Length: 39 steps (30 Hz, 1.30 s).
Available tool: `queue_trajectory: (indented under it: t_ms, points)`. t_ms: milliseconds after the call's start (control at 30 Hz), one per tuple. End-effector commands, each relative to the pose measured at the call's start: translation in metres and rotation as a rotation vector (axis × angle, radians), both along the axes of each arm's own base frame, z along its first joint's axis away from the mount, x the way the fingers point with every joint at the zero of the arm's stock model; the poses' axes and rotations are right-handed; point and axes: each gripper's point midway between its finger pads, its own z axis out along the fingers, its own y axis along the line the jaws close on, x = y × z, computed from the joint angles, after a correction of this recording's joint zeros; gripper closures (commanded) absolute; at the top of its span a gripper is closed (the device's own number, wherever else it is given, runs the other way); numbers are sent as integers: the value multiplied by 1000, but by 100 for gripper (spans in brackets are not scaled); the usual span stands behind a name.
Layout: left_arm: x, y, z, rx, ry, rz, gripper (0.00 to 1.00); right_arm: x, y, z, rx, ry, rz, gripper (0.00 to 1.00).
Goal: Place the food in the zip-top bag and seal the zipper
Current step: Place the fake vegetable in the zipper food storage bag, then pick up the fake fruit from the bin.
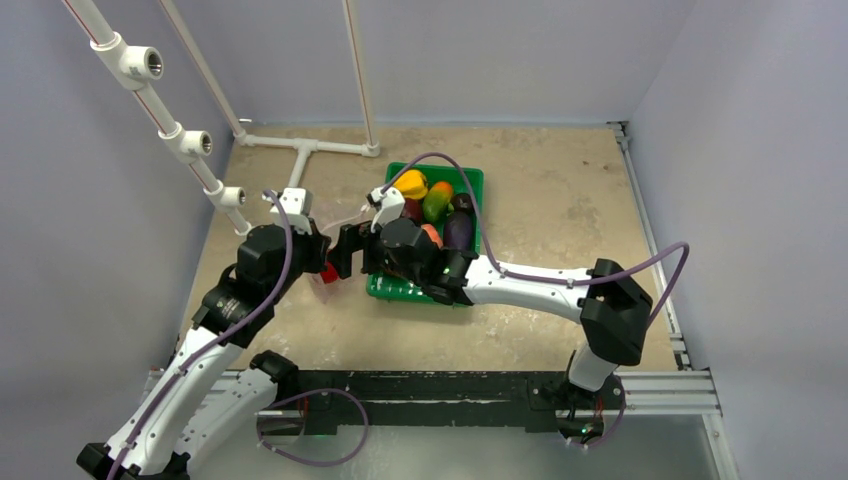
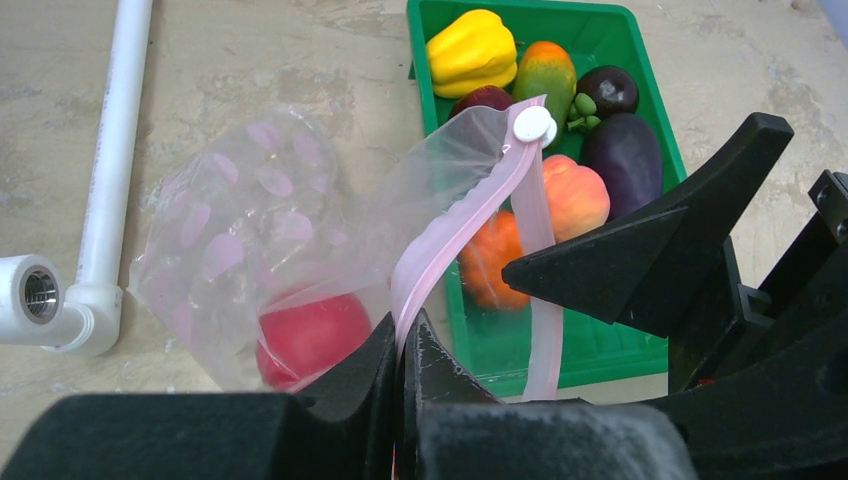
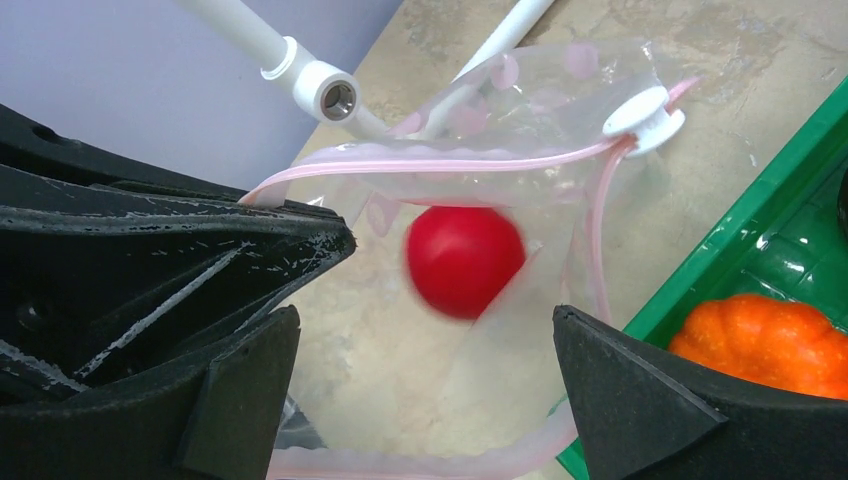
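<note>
just left of the green tray (image 2: pixel 590 40), the zip-top bag (image 2: pixel 250 230) is lying on the counter (image 2: pixel 300 60) with its mouth lifted. the left jaws are pinching shut on the zipper (image 2: pixel 470 215), gripping the pink strip at its near end, and the strip is running up and away from them to the white slider (image 2: pixel 532 124).

the red tomato (image 2: pixel 310 335) is dropping into the bag, just beside the left jaws and a little to their left in the left wrist view, with clear plastic lying between it and them. the right jaws are standing wide apart over the open mouth and are holding nothing. seen from the right wrist, the tomato (image 3: pixel 465 260) is showing blurred beyond the gap between them, touching neither side. one zipper lip (image 3: pixel 450 160) is stretching across beyond it and the other is curving along nearer the camera.

the rest of the food is lying in the tray, well apart from both jaws: the yellow pepper (image 2: pixel 470 50), the green-orange pepper (image 2: pixel 545 75), the dark red piece (image 2: pixel 485 100), the purple eggplant (image 2: pixel 625 160), the peach (image 2: pixel 575 195) and the orange (image 2: pixel 490 260). a white pipe (image 2: pixel 110 150) is lying on the counter beyond the bag.
</note>
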Motion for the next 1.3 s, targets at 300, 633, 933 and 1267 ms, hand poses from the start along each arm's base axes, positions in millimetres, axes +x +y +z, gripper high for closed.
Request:
queue_trajectory:
  t_ms: [300,633,933,1267]
  points:
    - [4,-2,7,-19,-34,-4,100,0,-24,55,84,-62,-67,1]
    - [3,-3,8,-21,-34,-6,100,2,-80,59,41,-61,-212,1]
    - [3,-3,8,-22,-34,-8,100,36,-137,25,-87,-10,-357,1]
    - [4,-4,5,-17,-25,-11,100,69,-164,-30,-265,13,-430,3]
